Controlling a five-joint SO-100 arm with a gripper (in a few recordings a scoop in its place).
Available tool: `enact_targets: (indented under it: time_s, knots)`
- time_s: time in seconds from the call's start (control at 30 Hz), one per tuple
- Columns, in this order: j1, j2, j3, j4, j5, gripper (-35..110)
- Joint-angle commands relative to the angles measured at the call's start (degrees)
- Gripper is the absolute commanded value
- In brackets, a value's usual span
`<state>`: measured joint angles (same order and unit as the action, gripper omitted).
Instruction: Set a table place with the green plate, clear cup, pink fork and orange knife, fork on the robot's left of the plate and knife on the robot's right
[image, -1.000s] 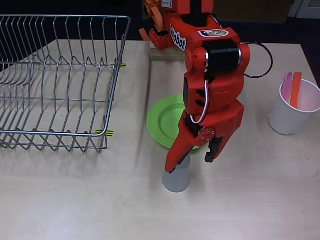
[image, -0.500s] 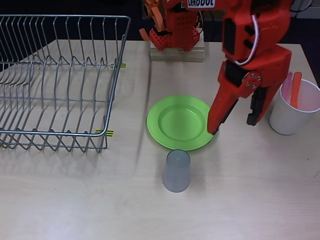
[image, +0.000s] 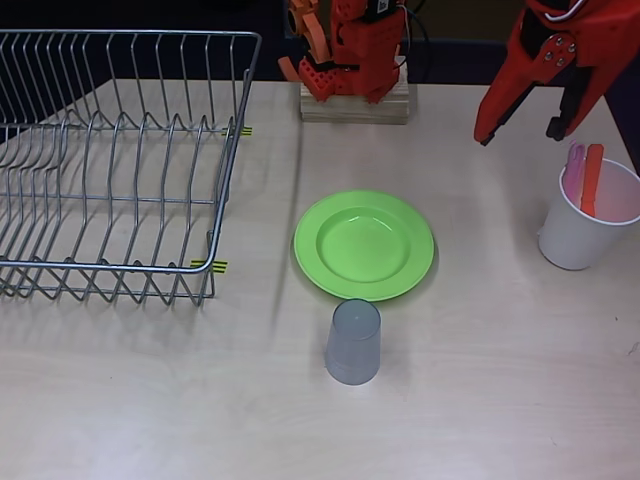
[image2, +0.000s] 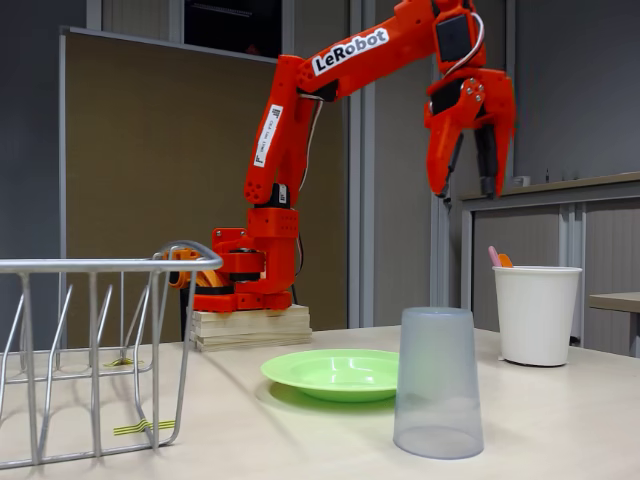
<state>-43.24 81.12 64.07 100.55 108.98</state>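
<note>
The green plate (image: 365, 245) (image2: 335, 373) lies flat at the table's middle. Just in front of it, the clear cup (image: 353, 342) (image2: 438, 382) stands upside down on the table. The pink fork (image: 574, 166) (image2: 493, 256) and the orange knife (image: 591, 179) (image2: 504, 260) stand upright inside a white paper cup (image: 586, 217) (image2: 536, 314) at the right. My gripper (image: 518, 134) (image2: 465, 192) hangs open and empty high in the air, above and a little left of the white cup in the overhead view.
A wire dish rack (image: 110, 160) (image2: 90, 345) takes up the left of the table. The arm's base (image: 352, 70) (image2: 245, 300) sits on a wooden block at the back middle. Bare tabletop lies around the plate.
The gripper has left the clear cup, risen and swung right across the plate to a spot near the white cup. The clear cup stays standing in front of the plate.
</note>
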Motion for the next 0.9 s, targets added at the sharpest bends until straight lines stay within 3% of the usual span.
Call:
enact_targets:
  time_s: [0.0,0.07,0.17,0.23,0.57,0.73,0.87]
  knots:
    - [-3.3,8.5,6.2,-1.2,-39.6,34]
    - [-4.2,10.4,8.5,-2.4,-47.8,33]
    - [-6.8,13.7,14.2,-12.4,-67.1,33]
    - [-8.0,16.7,19.3,-18.8,-74.1,43]
    - [-11.3,22.3,28.9,-24.6,-77.0,29]
    - [-14.1,22.6,31.2,-24.3,-73.0,26]
    - [-16.3,22.2,31.6,-24.9,-95.9,26]
